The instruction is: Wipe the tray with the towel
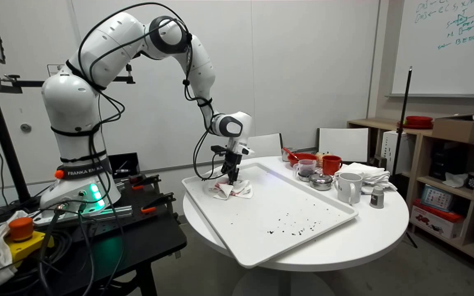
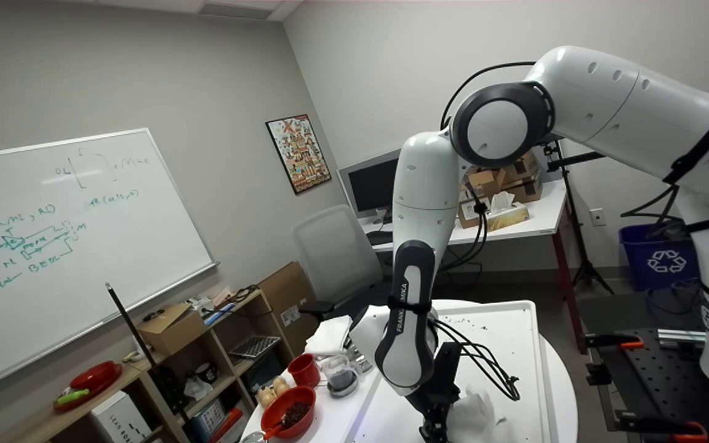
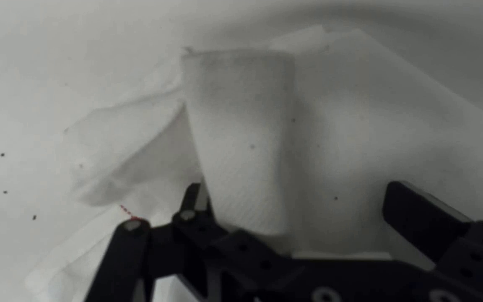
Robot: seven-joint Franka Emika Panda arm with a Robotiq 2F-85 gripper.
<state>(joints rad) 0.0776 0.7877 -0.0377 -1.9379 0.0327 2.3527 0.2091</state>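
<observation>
Two black fingers (image 3: 417,220) of the gripper (image 3: 294,193) stand wide apart in the wrist view, and a raised fold of the towel (image 3: 241,126) rises in the gap between them. The fold is close beside one finger, though whether they touch cannot be told; the other finger stands clear of it. The rest of the towel spreads out around the fold, with a dashed red line on one part, and three dark specks show on the white surface beside it.

In an exterior view the arm (image 1: 202,65) bends over and the gripper points down into the towel, which lies crumpled on the tray (image 1: 278,197) near one end, its reddish markings partly in sight. Dark crumbs (image 1: 298,232) are scattered over the tray, most of them towards the opposite end, well apart from the towel. The tray lies on the round table (image 1: 379,234), and one of its corners reaches past the table's edge.

Along one long side of the tray stand a red bowl (image 2: 284,399), a red mug (image 1: 331,165), a clear cup (image 1: 306,168), a metal tin (image 1: 320,181), a white mug (image 1: 349,189) and a grey shaker (image 1: 377,198). White cloths (image 1: 360,170) lie heaped just beside the white mug. The red bowl has dark pieces inside. A whiteboard (image 1: 447,61) with green writing hangs in both exterior views.
</observation>
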